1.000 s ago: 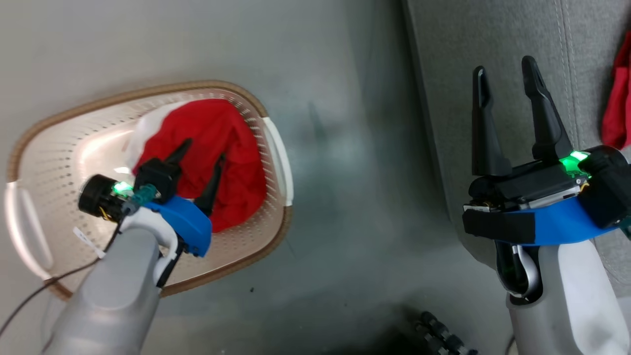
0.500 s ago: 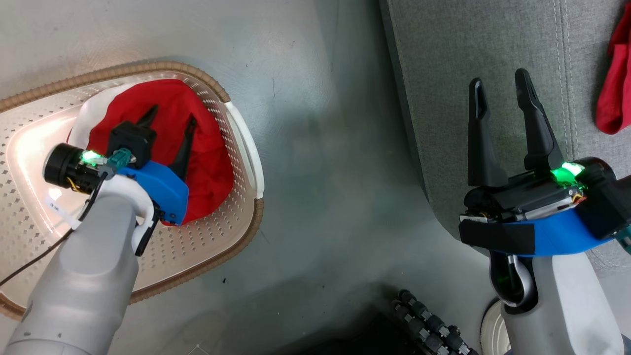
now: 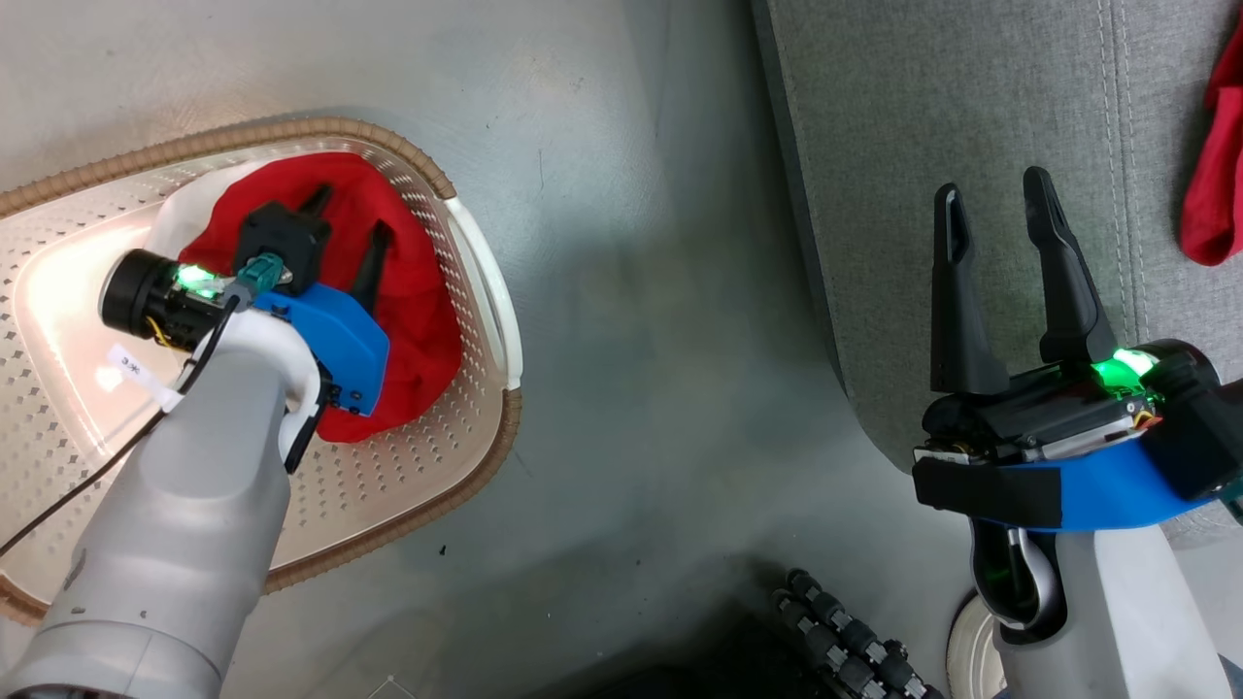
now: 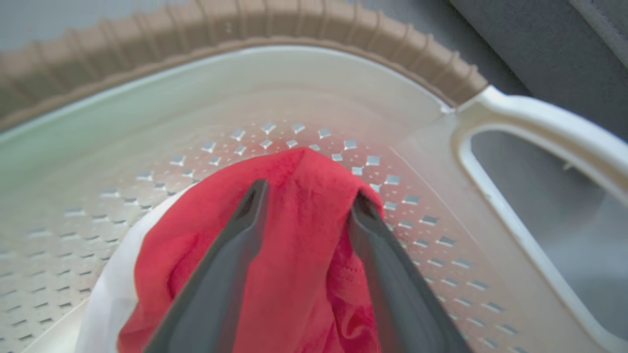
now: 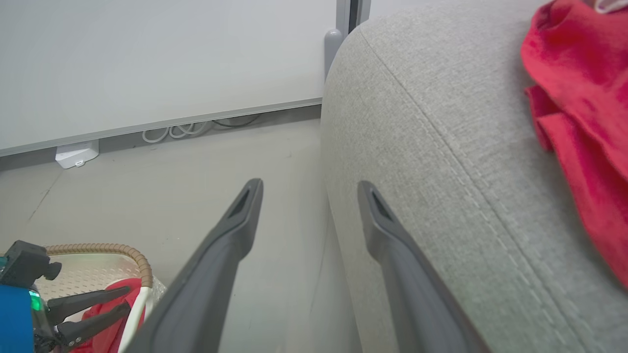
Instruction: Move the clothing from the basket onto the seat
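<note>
From head: steeply down over basket (image 3: 291,129) and sofa (image 3: 971,97). From left wrist: close inside basket. From right wrist: low along sofa, basket corner shared.

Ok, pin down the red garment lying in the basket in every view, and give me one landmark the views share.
Head view: red garment at upper left, in the basket's right end.
Left wrist view: red garment at lower centre, between the fingers of the left tool.
Right wrist view: red garment in the bottom left corner.
Shared landmark: basket's brown rim.
</note>
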`<state>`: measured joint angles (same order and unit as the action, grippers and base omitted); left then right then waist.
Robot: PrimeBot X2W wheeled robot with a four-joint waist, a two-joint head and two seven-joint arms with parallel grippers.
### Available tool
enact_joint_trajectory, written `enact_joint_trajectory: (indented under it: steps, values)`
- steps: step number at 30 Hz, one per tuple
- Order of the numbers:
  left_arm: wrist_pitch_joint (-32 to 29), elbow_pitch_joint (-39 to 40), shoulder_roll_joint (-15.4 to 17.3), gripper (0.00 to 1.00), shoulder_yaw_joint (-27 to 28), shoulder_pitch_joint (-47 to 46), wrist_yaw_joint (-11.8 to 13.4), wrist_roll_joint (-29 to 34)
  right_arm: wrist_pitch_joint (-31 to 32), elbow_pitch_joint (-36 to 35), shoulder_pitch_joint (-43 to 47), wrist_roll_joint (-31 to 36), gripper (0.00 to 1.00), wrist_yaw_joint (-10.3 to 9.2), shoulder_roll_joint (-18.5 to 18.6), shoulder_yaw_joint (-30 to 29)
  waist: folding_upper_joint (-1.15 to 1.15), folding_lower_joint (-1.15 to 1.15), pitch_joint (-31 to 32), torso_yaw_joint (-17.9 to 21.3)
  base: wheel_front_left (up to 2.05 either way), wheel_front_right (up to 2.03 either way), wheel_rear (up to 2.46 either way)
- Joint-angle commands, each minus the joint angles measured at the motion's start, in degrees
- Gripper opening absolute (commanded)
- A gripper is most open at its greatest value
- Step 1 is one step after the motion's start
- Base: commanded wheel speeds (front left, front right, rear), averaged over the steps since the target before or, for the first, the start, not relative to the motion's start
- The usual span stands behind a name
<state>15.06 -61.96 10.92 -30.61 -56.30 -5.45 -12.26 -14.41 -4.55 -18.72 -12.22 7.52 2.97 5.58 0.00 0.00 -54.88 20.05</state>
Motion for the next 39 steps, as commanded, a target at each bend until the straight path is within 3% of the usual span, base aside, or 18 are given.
enact_joint_trajectory:
  steps: [1,11,25,33,39]
  values:
    - [0.2,-0.9,0.1,0.00,-0.2,-0.8,-0.2,0.1,-0.4,-0.3,0.4,-0.4,1.00,-0.06,-0.2,-0.1,0.00,0.00,-0.1,0.0,0.00,0.00,0.00]
    - [0.2,-3.3,-0.2,0.00,-0.8,-2.3,-1.1,-0.7,-0.3,0.1,-0.3,-0.3,1.00,-0.06,-0.2,0.0,0.00,0.00,0.0,0.0,0.00,0.00,0.00]
    - [0.2,-0.8,0.9,0.00,0.5,-0.6,-0.6,-2.0,-0.3,1.9,-4.0,0.3,1.00,-0.06,-0.2,2.1,0.00,0.00,2.2,-0.2,0.00,0.00,0.00]
    - [0.2,3.9,-2.1,0.00,0.7,4.7,-1.1,-2.6,1.1,5.8,-4.2,3.0,1.00,-0.06,-0.1,1.2,0.00,0.00,11.8,-4.9,0.00,0.00,0.00]
    - [0.2,7.8,-4.3,0.00,0.2,10.7,-1.6,-2.7,3.0,9.3,-2.5,5.3,1.00,-0.06,-0.1,0.9,0.00,0.00,23.0,-9.0,0.00,0.00,0.00]
